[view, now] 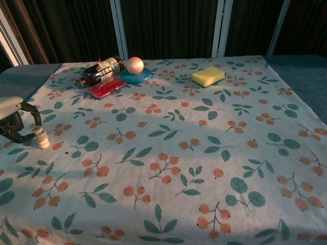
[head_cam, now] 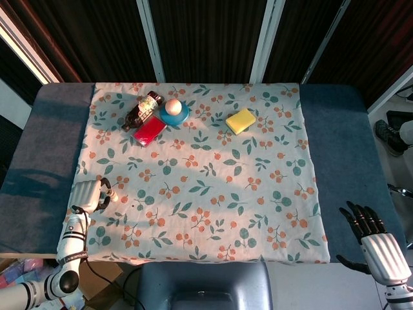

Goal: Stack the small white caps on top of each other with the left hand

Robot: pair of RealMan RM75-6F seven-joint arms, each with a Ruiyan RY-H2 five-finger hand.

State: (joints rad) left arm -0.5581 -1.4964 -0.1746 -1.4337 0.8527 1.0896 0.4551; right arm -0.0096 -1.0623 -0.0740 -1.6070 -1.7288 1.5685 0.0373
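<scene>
A short stack of small white caps (view: 41, 137) stands upright on the floral cloth near its left edge; in the head view the stack (head_cam: 114, 197) is a pale dot. My left hand (view: 13, 121) sits just left of it, its dark fingers (view: 31, 113) curved in an arc with a gap facing the stack and nothing gripped. I cannot tell whether a fingertip still touches the caps. In the head view the left hand (head_cam: 88, 194) lies over the cloth's left border. My right hand (head_cam: 373, 236) hovers off the table's front right corner with fingers spread and empty.
At the back left lie a brown bottle (view: 100, 70) on its side, a red flat box (view: 106, 88) and a blue dish (view: 136, 76) carrying a pale ball (view: 135, 65). A yellow sponge (view: 208, 76) sits at the back right. The floral cloth (view: 179, 153) covers the table.
</scene>
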